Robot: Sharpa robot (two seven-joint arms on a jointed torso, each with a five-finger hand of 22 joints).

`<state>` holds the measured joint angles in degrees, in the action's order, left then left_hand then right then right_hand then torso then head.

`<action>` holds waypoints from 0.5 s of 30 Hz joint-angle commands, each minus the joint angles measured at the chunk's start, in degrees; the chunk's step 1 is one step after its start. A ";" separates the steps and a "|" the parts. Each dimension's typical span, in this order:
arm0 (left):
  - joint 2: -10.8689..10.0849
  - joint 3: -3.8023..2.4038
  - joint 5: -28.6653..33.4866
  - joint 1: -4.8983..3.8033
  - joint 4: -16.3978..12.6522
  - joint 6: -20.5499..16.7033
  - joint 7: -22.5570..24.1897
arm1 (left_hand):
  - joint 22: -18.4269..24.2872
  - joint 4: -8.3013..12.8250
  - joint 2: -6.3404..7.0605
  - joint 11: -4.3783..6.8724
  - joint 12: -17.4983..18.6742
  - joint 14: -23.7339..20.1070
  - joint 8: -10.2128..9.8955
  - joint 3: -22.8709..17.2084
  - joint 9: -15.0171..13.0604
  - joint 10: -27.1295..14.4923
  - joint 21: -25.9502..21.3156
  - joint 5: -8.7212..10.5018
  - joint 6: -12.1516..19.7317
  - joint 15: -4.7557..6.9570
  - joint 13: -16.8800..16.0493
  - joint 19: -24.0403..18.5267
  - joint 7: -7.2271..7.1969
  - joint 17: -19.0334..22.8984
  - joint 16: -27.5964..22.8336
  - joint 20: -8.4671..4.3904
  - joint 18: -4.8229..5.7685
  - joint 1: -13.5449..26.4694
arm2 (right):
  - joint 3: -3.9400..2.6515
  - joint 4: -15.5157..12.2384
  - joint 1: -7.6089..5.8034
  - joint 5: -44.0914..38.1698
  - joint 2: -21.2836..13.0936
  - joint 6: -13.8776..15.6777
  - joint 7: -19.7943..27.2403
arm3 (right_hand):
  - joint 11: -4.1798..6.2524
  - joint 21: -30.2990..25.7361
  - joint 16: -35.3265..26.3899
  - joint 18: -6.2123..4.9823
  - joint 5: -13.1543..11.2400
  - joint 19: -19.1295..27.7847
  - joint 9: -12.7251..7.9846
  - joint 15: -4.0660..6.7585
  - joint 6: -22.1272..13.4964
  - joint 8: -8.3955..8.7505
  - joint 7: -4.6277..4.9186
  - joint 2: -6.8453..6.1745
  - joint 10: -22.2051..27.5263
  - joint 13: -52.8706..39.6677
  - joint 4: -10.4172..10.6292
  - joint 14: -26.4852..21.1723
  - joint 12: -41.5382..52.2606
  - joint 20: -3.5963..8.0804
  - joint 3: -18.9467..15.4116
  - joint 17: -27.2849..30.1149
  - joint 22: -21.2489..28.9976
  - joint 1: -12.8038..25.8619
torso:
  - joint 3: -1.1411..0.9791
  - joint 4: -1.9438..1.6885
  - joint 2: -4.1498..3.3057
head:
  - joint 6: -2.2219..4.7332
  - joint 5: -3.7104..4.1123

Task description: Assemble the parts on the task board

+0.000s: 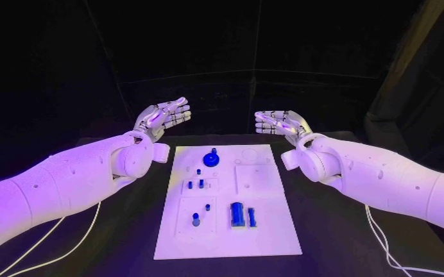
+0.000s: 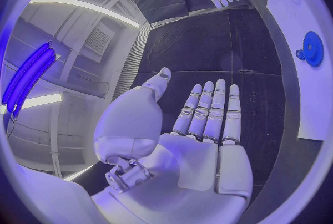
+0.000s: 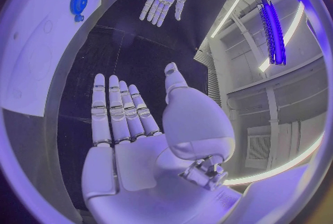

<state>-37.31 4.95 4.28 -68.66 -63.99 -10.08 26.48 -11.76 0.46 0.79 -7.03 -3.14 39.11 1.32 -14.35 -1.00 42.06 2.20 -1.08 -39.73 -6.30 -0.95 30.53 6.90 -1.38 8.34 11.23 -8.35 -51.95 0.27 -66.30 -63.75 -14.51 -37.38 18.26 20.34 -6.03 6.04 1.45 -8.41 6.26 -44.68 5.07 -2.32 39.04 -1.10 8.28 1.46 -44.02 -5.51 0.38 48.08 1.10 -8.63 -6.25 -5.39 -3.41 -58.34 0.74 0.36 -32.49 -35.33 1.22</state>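
Note:
The white task board (image 1: 264, 226) lies in the middle of the black table. A round blue gear (image 1: 212, 158) stands near its far end, also seen as the blue gear (image 2: 313, 49) and the blue gear (image 3: 79, 1). Small blue pegs (image 1: 195, 184) stand mid-board, and two long blue pieces (image 1: 242, 215) sit near the front. My left hand (image 1: 163, 118) hovers beyond the board's far left corner, palm facing inward, fingers apart, holding nothing. My right hand (image 1: 281, 124) hovers beyond the far right corner, likewise open and empty. Each wrist view shows its own hand (image 2: 201, 124) (image 3: 132, 118) spread flat.
Black table (image 1: 120, 238) surrounds the board on both sides. Thin white cables (image 1: 56, 242) run along the table by each arm, with another cable (image 1: 379, 238) on the right. A dark backdrop stands behind the table.

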 commanded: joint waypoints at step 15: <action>-5.94 -3.98 -3.55 6.81 -20.94 -27.81 2.75 | 7.15 -0.46 -0.79 7.03 3.14 -23.76 -1.32 8.72 1.00 -25.54 -2.20 1.08 24.10 6.30 0.95 -18.55 -6.90 1.38 -8.34 -6.82 8.35 31.54 | -0.25 -21.79 3.29 13.44 -6.71 24.00 8.77 | 6.03 -6.04 -1.45 4.39 -6.26 27.15 -5.07 2.32 -23.73 1.10 -8.28 -1.46 26.77 5.51 -0.38 -29.23 -1.10 8.63 6.25 5.39 3.41 35.45 | -0.74 -0.36 1.31 | 0.95 -1.22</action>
<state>-43.11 1.05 2.45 -61.86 -84.29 -29.37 27.29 -6.17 0.02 0.04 -1.18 -0.42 20.51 0.46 -7.56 -0.14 22.08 0.46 -0.44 -20.83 -0.74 -0.14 16.00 1.12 -0.16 2.41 5.90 -5.22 -27.26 0.11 -87.54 -60.39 -5.12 -43.97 35.58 25.60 -0.62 0.73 0.48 -5.73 0.98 -23.45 0.41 -0.17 20.51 -0.44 2.28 0.12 -23.14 -0.48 0.01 25.26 0.42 -2.89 -0.96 -0.44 -0.26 -30.66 0.02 0.01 -31.21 -34.37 0.01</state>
